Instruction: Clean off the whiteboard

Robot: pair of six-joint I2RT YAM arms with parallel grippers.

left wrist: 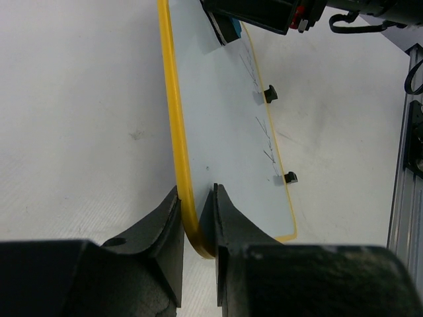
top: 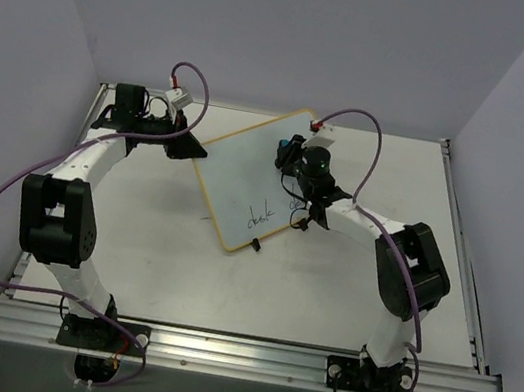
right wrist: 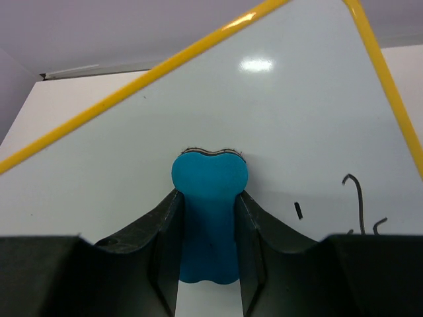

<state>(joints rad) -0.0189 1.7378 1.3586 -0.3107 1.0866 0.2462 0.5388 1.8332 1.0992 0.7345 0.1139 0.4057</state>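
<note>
White surface with pale purple walls around it holds one whiteboard. It lies cornerwise in the middle, a bit to the far side. It has a yellow frame and two little black clip feet on its near-right edge. Some black writing sits by that edge. Two sets of jaws are here. The left jaws are nearly closed, pinching the board's left corner between them. The right jaws are closed tight on one blue eraser, whose end is against the board near its far corner.
</note>
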